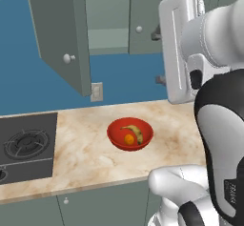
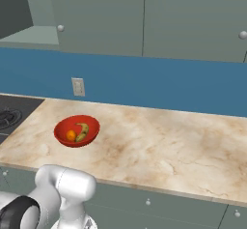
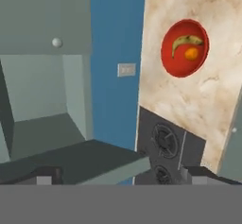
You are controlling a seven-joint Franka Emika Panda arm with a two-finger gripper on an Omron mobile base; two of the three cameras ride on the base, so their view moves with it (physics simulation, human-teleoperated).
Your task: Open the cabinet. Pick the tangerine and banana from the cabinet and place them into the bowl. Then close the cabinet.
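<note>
Two fruits are already in the wide glossy red bowl (image 1: 130, 133): small bright-orange tangerine (image 1: 129, 139) and curved yellow-green banana (image 1: 135, 131), touching each other.

Bowl sits on the beige marble counter (image 2: 164, 141), near the black gas hob (image 1: 26, 146).

What's left, by my read: shutting the grey-green wall cabinet (image 1: 108, 15). Its left flat door (image 1: 59, 32) is swung wide open, edge toward the room; right door is closed.

Two-finger gripper (image 3: 118, 173): fingers spread wide, holding nothing, raised up by the open compartment, dark finger tips (image 3: 45, 175) well to the right of the open door.

Handling: door is a rigid hinged panel, probably light and free-swinging. The small round pale knob (image 1: 68, 57) is smooth and easy to slip off; I'd push on the flat face away from the hinge instead.

Room: blue backsplash (image 2: 144, 80) with a white wall outlet (image 2: 77, 86), grey-green base units below the counter.
</note>
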